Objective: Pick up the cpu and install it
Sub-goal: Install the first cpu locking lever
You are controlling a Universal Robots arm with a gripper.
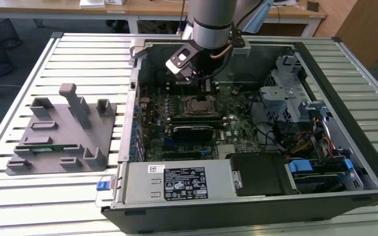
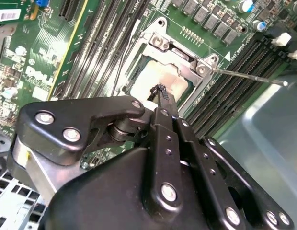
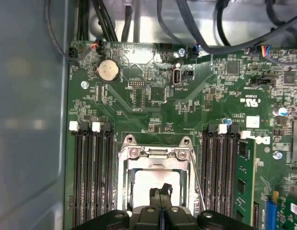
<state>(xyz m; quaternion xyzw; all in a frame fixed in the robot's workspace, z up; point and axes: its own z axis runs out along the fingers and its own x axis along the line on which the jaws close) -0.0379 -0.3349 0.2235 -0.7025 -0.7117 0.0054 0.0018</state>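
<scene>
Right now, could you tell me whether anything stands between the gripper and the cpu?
Nothing visible does. In the second wrist view the gripper, fingertips together, points straight at the cpu lying inside the socket frame. The thin lever stands off to one side.

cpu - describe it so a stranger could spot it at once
Inside the open computer case, find the green motherboard and its silver metal frame between two banks of black memory slots. The cpu is the pale, shiny square within that frame, at the tips of the hand; its neighbours are long and narrow.
</scene>
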